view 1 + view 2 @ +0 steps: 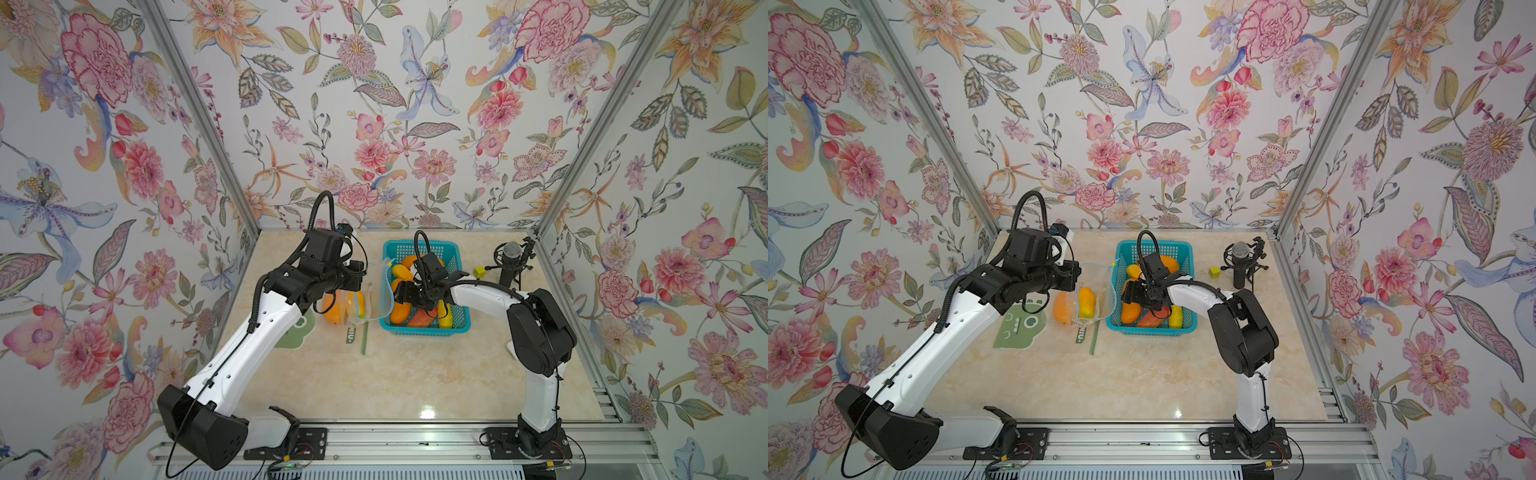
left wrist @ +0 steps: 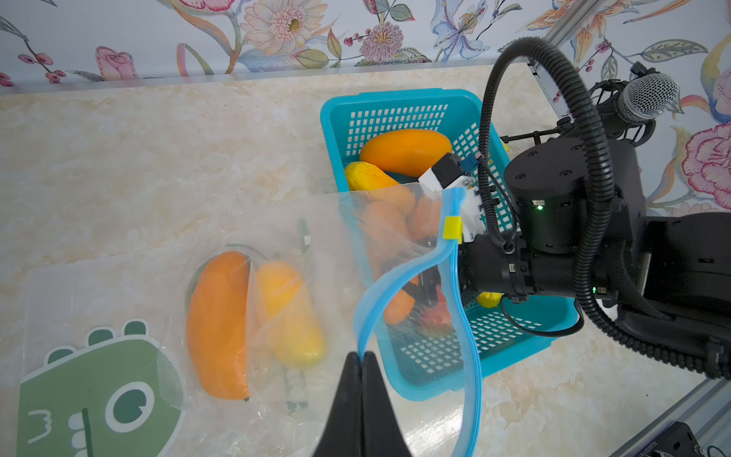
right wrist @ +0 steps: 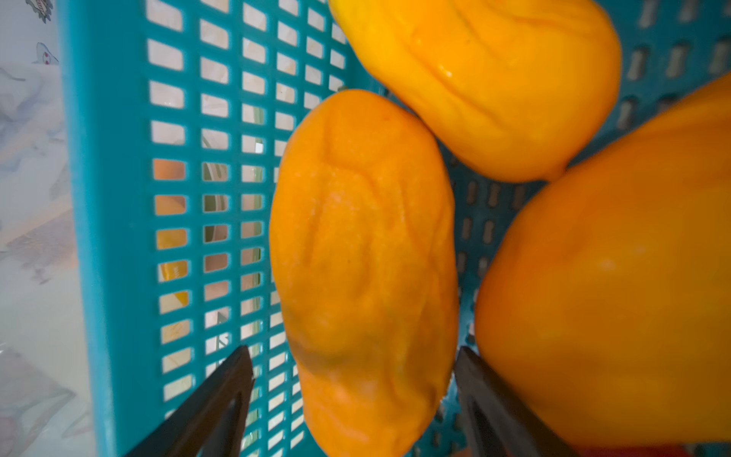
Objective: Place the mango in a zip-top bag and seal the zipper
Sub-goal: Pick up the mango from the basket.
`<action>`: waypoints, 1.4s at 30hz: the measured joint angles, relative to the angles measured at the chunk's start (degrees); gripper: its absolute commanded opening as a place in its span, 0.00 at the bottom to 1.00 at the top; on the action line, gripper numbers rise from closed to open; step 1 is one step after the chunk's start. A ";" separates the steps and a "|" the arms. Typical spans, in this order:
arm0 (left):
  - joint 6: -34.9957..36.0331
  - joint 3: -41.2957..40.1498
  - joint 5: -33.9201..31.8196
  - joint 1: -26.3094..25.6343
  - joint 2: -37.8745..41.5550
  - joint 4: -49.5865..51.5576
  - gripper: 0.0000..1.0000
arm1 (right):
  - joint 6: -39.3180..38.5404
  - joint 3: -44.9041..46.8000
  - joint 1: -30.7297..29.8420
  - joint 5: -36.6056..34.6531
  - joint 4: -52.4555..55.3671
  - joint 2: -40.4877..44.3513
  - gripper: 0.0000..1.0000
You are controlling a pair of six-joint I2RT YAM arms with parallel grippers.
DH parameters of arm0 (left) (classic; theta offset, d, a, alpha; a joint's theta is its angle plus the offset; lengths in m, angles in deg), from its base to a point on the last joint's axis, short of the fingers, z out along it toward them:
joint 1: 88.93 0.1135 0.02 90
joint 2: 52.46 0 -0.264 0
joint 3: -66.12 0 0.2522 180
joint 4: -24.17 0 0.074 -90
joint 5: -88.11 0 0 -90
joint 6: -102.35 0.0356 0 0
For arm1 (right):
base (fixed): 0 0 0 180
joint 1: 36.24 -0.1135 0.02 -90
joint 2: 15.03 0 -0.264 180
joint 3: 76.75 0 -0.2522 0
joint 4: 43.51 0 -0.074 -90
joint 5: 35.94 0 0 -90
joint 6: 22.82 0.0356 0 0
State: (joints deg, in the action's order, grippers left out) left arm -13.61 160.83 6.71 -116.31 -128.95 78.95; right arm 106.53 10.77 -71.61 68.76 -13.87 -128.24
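A clear zip-top bag (image 2: 324,237) with a blue zipper band (image 2: 455,300) and a yellow slider (image 2: 452,228) stands with its mouth open beside the basket, in both top views (image 1: 374,299) (image 1: 1096,291). My left gripper (image 2: 360,356) is shut on the blue zipper band. A yellow mango (image 2: 292,316) and an orange one (image 2: 217,324) show through the clear plastic. My right gripper (image 3: 353,351) is open down in the basket, with a wrinkled orange mango (image 3: 364,245) between its fingers. One finger stands clear of the mango and the other is close beside it.
The teal basket (image 1: 453,249) (image 3: 91,198) holds several more mangoes, orange, yellow and red. A bag printed with a green dinosaur (image 2: 91,395) lies flat by the left arm. A microphone (image 1: 511,253) and a small yellow cube (image 1: 480,272) stand at the back right.
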 measured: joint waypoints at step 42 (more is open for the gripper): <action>0.00 -0.22 -0.02 0.00 0.04 -0.02 0.00 | 2.89 15.76 0.02 3.17 -17.53 25.27 0.62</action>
State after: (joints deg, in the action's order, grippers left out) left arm -13.61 160.61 6.69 -116.31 -128.91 78.93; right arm 109.42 26.53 -71.59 71.93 -31.40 -102.97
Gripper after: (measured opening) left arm 0.046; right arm 0.625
